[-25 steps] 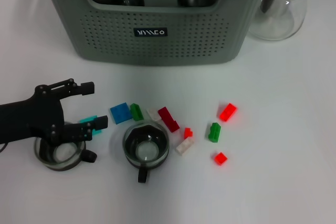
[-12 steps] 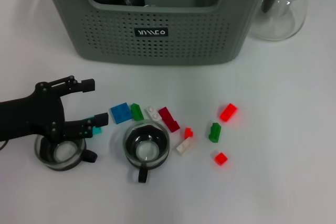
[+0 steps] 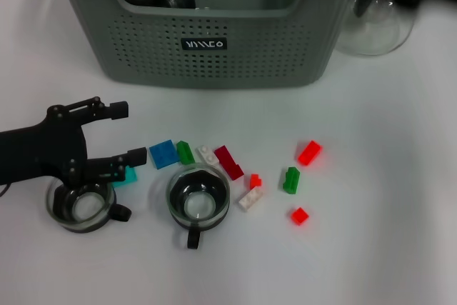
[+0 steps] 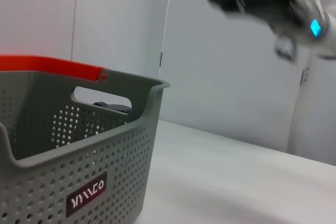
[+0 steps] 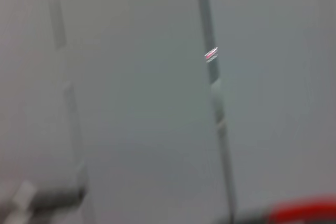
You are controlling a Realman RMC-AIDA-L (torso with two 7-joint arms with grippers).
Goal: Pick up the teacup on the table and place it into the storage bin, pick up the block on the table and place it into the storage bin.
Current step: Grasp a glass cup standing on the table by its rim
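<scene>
Task partly done at best: storage bin [image 3: 214, 55] holds at least one dark round item, can't tell what; two teacups [image 3: 198, 199] and all the blocks [image 3: 309, 152] sit on the table [image 3: 385, 176]. Left gripper [image 3: 123, 133] spread open above left cup, beside cyan block [image 3: 126, 176]. Right gripper raised at top right

Grey-green perforated storage bin [image 3: 207, 41]; blue block [image 3: 163, 153].
</scene>
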